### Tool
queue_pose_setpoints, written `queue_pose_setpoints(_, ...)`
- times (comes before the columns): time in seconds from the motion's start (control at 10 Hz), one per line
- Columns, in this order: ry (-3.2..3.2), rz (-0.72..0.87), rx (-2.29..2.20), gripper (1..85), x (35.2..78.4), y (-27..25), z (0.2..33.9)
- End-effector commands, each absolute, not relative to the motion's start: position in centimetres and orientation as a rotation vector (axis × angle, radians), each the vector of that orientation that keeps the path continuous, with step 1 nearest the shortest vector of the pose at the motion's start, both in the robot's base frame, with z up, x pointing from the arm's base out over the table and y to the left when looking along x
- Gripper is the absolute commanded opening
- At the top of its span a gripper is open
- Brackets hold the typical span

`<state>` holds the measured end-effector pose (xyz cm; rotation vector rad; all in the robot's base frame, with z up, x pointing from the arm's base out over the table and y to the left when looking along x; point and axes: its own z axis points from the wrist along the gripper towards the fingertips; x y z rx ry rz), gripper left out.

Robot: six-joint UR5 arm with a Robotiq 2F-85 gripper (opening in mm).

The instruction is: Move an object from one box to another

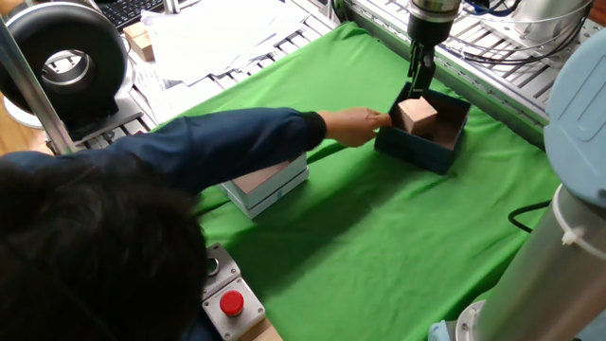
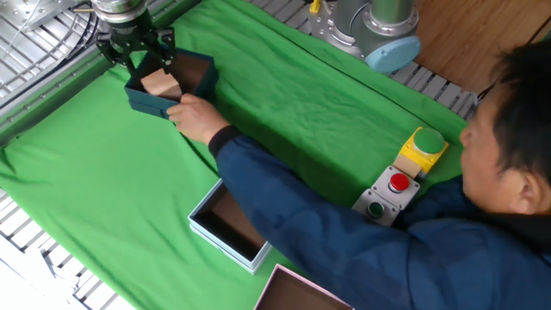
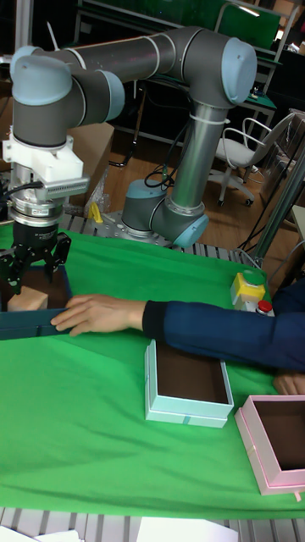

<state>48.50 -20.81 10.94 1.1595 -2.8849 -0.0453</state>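
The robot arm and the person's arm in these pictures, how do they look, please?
The robot arm has grey tube segments with pale blue joint caps, and a white block sits above its black pincer. A black cable runs beside the wrist. The person's arm wears a long dark navy sleeve ending at the wrist.
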Motion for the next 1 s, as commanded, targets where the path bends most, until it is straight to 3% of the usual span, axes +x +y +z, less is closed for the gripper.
queue_pose_setpoints(0.0, -2.892, -0.067, 1.143, 62.3, 48.3, -20.7, 11.0)
queue_pose_setpoints(0.7, -2.916, -0.037, 1.032, 61.7, 48.1, -21.3, 11.0)
queue_pose_setpoints(0.9, -2.974, -0.106, 0.883, 61.3, 48.0, -20.0, 11.0)
